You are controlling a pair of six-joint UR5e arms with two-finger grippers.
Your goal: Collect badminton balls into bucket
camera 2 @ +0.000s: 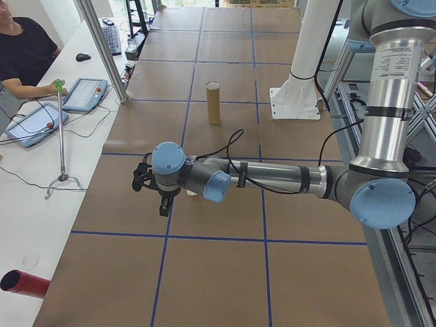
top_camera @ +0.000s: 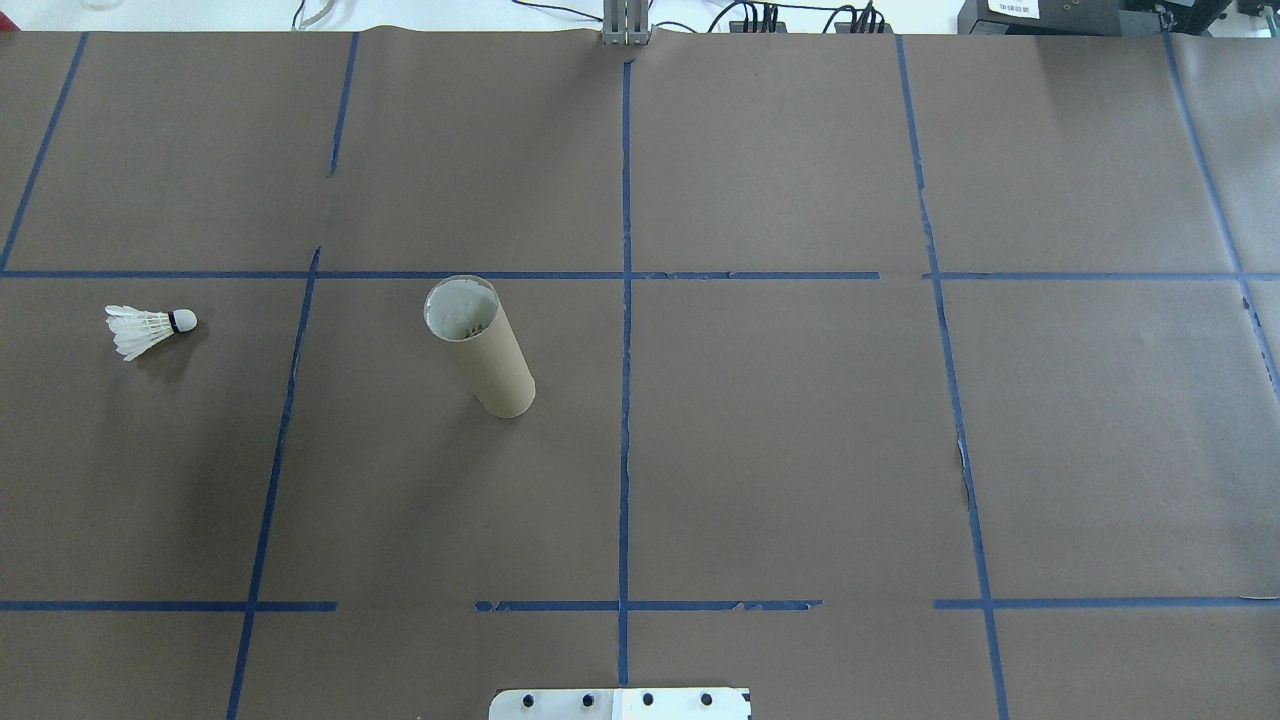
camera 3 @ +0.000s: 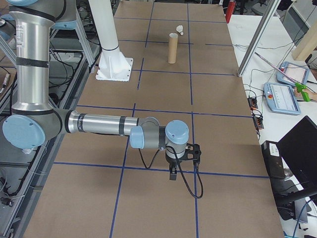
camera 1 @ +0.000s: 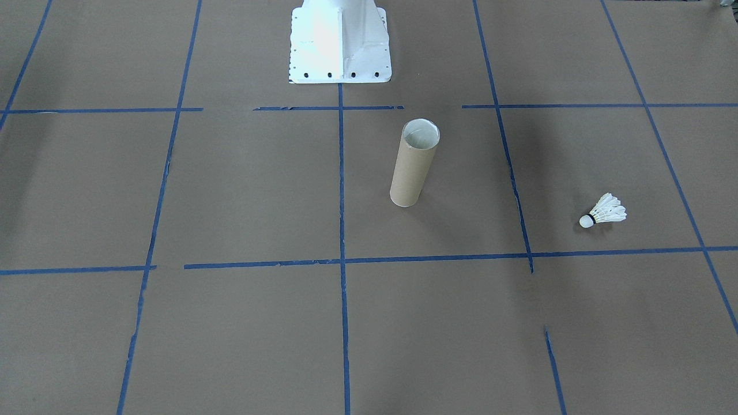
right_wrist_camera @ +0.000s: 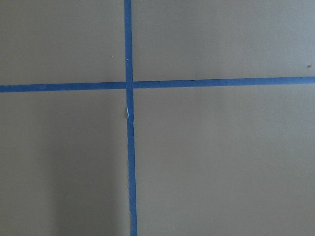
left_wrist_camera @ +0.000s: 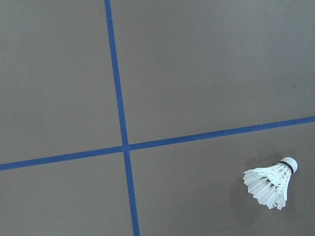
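White shuttlecock [top_camera: 150, 329], one; tube [top_camera: 480, 347], one

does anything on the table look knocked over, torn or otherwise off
Nothing serious. The tube stands upright and the shuttlecock lies on its side, apart from it. Only the blue tape lines look off: gaps and ragged edges in several places on the brown paper.

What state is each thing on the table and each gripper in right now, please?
shuttlecock: lying on its side on the paper, apart from the tube.
cardboard tube: upright, mouth open.
left gripper: over the table; open or shut, cannot tell.
right gripper: over the table; cannot tell.
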